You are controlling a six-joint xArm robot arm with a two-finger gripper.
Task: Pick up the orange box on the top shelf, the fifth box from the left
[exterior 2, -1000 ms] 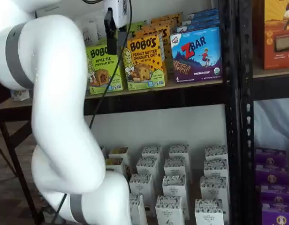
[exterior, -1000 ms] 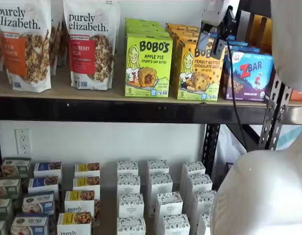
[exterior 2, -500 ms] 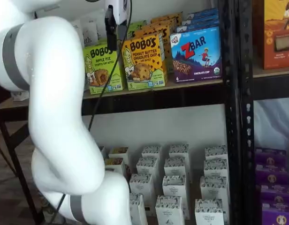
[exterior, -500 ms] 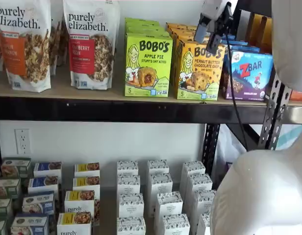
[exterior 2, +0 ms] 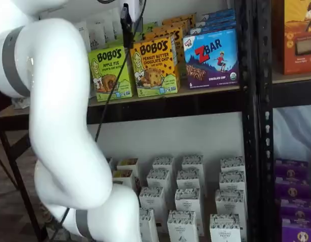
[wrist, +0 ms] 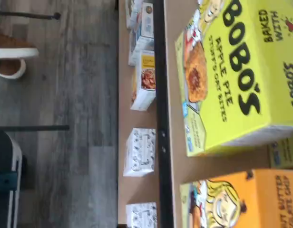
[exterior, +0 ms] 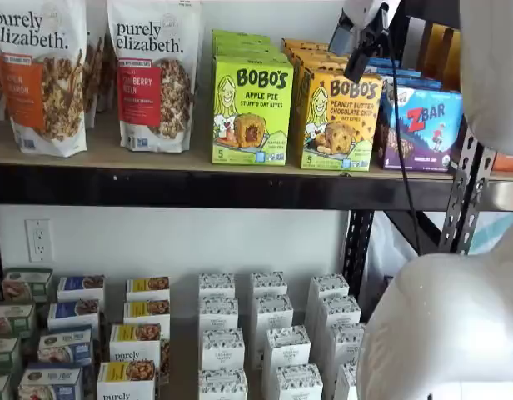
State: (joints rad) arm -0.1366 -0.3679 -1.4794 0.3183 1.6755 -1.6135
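The orange box (exterior: 338, 122) stands upright at the front of the top shelf (exterior: 115, 158), heading a row of like boxes; it shows in both shelf views (exterior 2: 154, 65). My gripper (exterior: 351, 50) hangs from the view's upper edge just above and in front of the box's top right corner, fingers apart and empty. In a shelf view only a dark finger (exterior 2: 126, 24) shows, over the box's left top edge, with a cable trailing down. The wrist view shows part of the orange box (wrist: 241, 199) beside the shelf's black rail (wrist: 161, 118).
A lime-green Apple Pie box (exterior: 251, 112) stands left of the orange box and a blue ZBar box (exterior: 423, 125) right of it. Granola bags (exterior: 152, 75) fill the shelf's left. Black uprights (exterior: 465, 192) stand at the right. Small white boxes (exterior: 265, 333) sit below. My white arm (exterior 2: 59, 126) blocks much.
My gripper has shifted a little, still near the orange box's top edge. The boxes have not moved.
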